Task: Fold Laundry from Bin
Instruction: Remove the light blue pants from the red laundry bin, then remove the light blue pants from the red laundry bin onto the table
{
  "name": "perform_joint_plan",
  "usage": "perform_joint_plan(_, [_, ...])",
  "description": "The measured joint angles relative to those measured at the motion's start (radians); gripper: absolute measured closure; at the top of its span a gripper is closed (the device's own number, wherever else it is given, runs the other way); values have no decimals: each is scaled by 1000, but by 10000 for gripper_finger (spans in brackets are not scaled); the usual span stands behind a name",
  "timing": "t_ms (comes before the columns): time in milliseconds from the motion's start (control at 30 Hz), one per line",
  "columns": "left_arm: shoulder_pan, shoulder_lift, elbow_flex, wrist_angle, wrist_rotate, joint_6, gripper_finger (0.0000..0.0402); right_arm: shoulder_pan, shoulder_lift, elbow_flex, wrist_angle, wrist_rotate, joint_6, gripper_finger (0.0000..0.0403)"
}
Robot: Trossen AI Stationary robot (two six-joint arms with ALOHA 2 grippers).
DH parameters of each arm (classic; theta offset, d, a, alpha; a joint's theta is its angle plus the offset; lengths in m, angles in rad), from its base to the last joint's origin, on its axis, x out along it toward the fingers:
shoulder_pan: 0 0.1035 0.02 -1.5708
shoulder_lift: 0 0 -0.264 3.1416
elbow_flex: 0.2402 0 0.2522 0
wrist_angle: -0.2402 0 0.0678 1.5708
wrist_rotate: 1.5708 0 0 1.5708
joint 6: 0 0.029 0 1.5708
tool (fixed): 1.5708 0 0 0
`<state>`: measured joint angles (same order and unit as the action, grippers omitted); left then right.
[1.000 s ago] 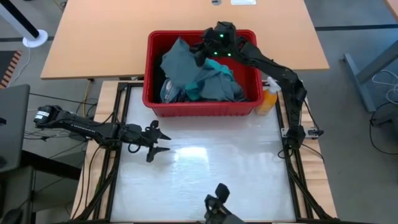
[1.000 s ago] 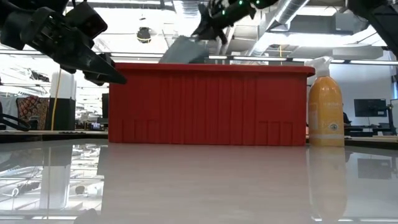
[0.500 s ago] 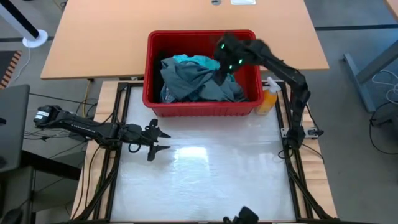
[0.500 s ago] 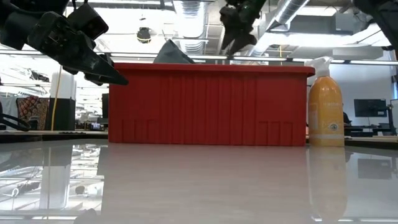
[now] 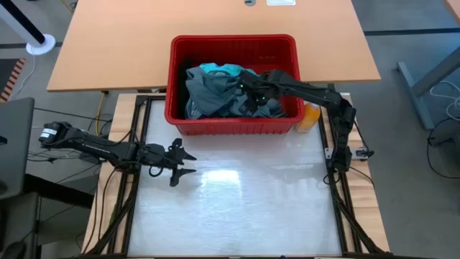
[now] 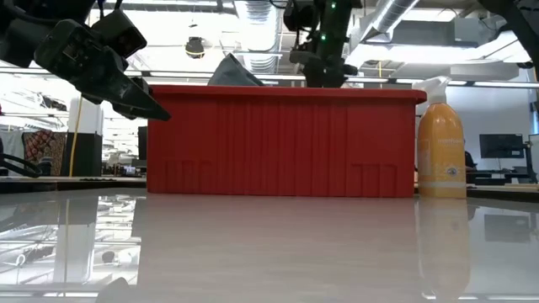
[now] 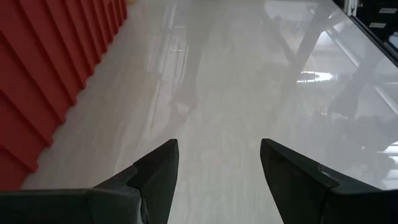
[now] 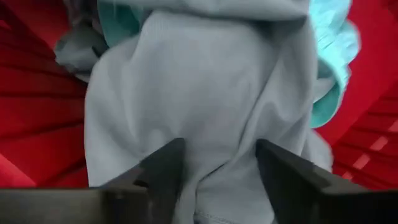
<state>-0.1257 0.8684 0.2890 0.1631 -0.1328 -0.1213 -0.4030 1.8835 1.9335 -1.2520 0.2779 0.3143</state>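
The red bin (image 5: 230,128) stands at the far side of the white work surface, with laundry piled inside. A grey-green garment (image 5: 214,90) lies on top, teal cloth (image 5: 219,70) behind it; a peak of the grey-green one (image 6: 234,71) pokes above the rim. My right gripper (image 5: 248,97) is over the pile's right half, pointing steeply down. It is open, and its fingers stand on either side of a ridge of the grey-green garment (image 8: 211,99). My left gripper (image 5: 185,164) hovers open above the surface, near the bin's left front corner, with nothing between its fingers (image 7: 217,168). My right gripper comes at the grey-green garment from above, slanting down, its open fingers (image 8: 163,169) standing astride a raised fold (image 8: 214,155) on top of the pile. I cannot tell whether the fingertips touch the cloth. The garment rests on the pile inside the bin.
An orange spray bottle (image 5: 310,115) stands just right of the bin (image 6: 440,151). The white surface (image 5: 237,201) in front of the bin is bare and glossy. A wooden table (image 5: 129,43) lies beyond the bin.
My right gripper has let go of the grey-green garment it held above the bin's far side; the garment has dropped onto the pile. The gripper has then come toward the near edge and down, tipping steeply downward over the pile.
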Motion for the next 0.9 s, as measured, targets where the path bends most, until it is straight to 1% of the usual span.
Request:
perform_joint_plan(67, [0, 0, 0, 2, 15, 0, 184, 5, 0, -21, 6, -11, 3, 227])
perform_joint_plan(200, [0, 0, 0, 5, 21, -7, 184, 22, 0, -31, 45, -13, -8, 363])
perform_joint_plan(233, [0, 0, 0, 5, 21, -7, 184, 31, -4, -27, 59, -14, -22, 377])
perform_joint_plan(333, [0, 0, 0, 6, 21, -16, 184, 64, -33, 11, 113, -13, -49, 373])
perform_joint_plan(467, [0, 0, 1, 12, 20, -16, 184, 103, -120, 81, 210, -11, -106, 374])
perform_joint_plan(533, [0, 0, 1, 14, 19, -16, 184, 124, -177, 100, 290, -10, -138, 379])
perform_joint_plan(667, [0, 0, 1, 21, 12, -15, 184, 187, -308, 109, 516, -14, -211, 376])
perform_joint_plan(733, [0, 0, 1, 27, -2, -8, 184, 233, -373, 111, 625, -15, -258, 370])
perform_joint_plan(833, [0, 0, 1, 35, -13, -4, 184, 318, -451, 113, 757, -26, -350, 370])
perform_joint_plan(900, [0, 0, 1, 39, -13, -4, 184, 383, -490, 113, 822, -66, -423, 377])
